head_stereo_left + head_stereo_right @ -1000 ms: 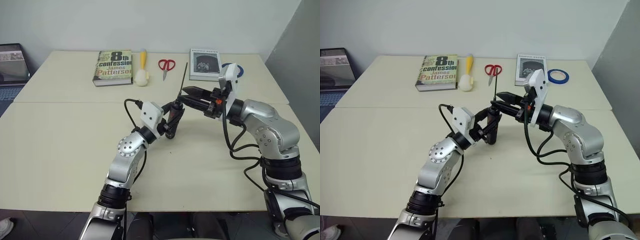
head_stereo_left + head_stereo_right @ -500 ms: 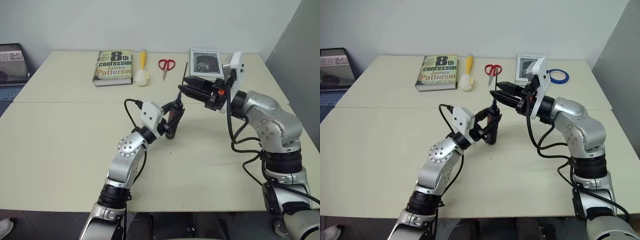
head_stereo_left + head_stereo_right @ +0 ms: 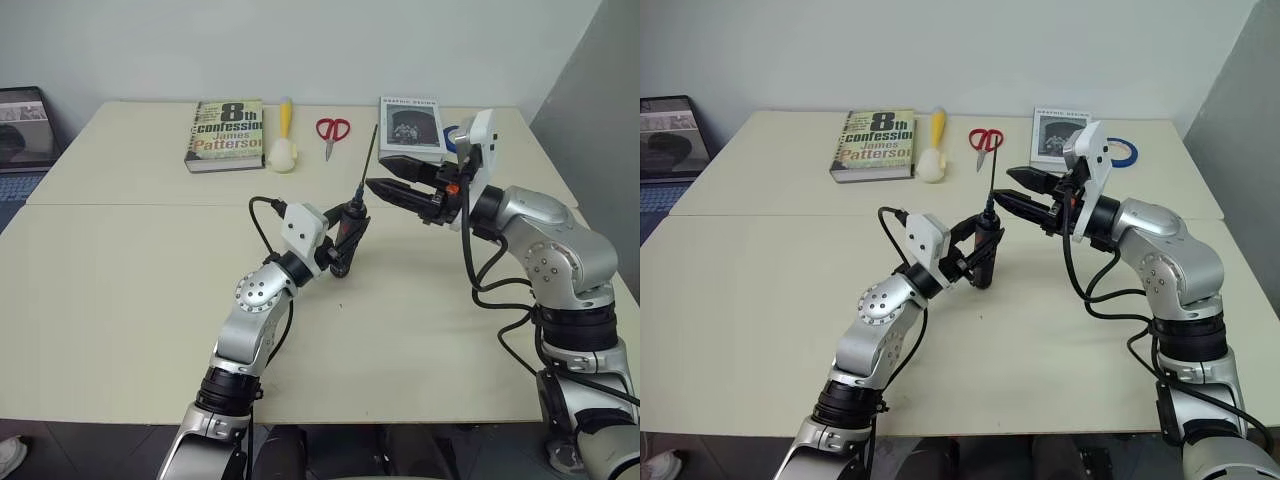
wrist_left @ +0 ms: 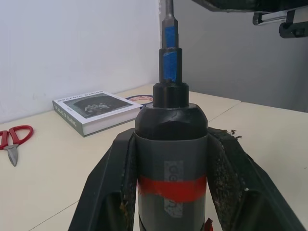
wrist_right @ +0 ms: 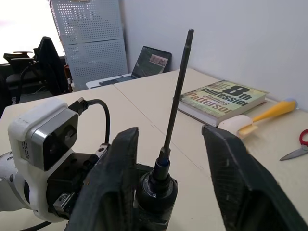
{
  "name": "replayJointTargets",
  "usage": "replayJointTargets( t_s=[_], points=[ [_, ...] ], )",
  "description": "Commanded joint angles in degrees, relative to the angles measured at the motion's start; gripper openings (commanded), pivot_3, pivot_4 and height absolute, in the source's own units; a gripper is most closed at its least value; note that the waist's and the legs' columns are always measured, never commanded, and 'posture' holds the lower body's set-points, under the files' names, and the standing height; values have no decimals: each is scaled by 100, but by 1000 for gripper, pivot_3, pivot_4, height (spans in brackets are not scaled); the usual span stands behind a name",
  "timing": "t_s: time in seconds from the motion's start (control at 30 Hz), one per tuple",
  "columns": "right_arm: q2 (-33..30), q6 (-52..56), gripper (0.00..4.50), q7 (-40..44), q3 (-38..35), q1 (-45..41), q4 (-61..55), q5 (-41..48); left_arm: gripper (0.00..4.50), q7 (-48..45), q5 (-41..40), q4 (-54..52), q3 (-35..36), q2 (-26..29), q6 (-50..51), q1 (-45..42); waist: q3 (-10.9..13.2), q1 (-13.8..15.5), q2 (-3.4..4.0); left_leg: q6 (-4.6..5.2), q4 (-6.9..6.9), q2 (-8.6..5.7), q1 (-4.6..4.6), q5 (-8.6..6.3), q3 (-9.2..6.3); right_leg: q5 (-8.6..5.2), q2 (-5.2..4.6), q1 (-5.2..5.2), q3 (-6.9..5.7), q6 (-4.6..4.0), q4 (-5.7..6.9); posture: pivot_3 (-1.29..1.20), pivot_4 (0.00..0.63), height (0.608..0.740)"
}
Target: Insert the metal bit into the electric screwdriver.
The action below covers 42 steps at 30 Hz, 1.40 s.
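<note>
My left gripper is shut on the electric screwdriver, a black cylinder with a red band, held tilted up over the middle of the table. The thin metal bit stands out of the screwdriver's tip, with blue tape on its shank. My right gripper is open just to the right of the bit, and its fingers do not touch the bit. In the right wrist view the bit rises between the two spread fingers.
Along the table's far edge lie a paperback book, a yellow-handled brush, red scissors, a grey book and a blue tape roll. A laptop sits at the far left.
My right gripper has opened, let go of the bit and drawn back to the right. The bit stays standing in the screwdriver. The left arm has not moved.
</note>
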Motion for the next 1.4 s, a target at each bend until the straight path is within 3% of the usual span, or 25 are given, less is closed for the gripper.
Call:
replayJointTargets(
  t_s=[0.03, 0.17, 0.43, 0.67, 0.8, 1.07, 1.4],
  points=[
    [-105, 3, 3092, -21, -222, -44, -272, 109, 1637, 57, 84, -58, 95, 53, -138, -109, 0, 0, 0, 0, 0, 0, 0, 0, 0, 0, 0, 0, 0, 0, 0, 0, 150, 740],
    [-344, 7, 4074, 11, -350, 65, -434, 113, 1637, 47, 110, -133, 76, 71, -143, -159, 0, 1, 0, 0, 0, 0, -2, 0, 0, 0, 0, -1, 0, 0, 0, 0, 150, 740],
    [-1064, 313, 4079, 50, -866, 578, -1042, 370, 1637, 43, 418, -245, 59, 334, -96, -620, 4, 47, -2, 0, 0, 0, -24, 0, -1, 0, 0, -18, -1, 3, -4, 0, 150, 740],
    [-2173, 608, 4079, 312, -1325, 1657, -2012, 477, 1637, -1233, 1235, 850, -516, 1655, 308, -2189, 5, 146, -2, -1, 10, -3, -87, 1, -9, 7, 1, -67, -5, 11, -6, 0, 150, 740],
    [-2547, 590, 4079, 333, -1409, 2058, -2399, 440, 1637, -1894, 1667, 1614, -972, 2034, 44, -2725, 6, 139, -3, 0, 10, -3, -88, 1, -1, 5, -1, -65, -3, 13, -19, 0, 150, 740],
    [-3093, 731, 4079, 442, -1681, 2788, -3134, 569, 1636, -3042, 2195, 2559, -1778, 2014, -444, -3216, 14, 140, -16, -1, 8, -2, -100, 1, -2, 5, -2, -66, -4, 15, -38, 0, 150, 740],
    [-3482, 641, 4079, 553, -1663, 3229, -3224, 323, 1636, -3394, 2814, 4161, -2336, 1232, -992, -3848, 13, 150, -17, 0, 16, -2, -96, 0, 2, 11, -2, -59, -1, 25, -41, 0, 150, 740]
  ],
)
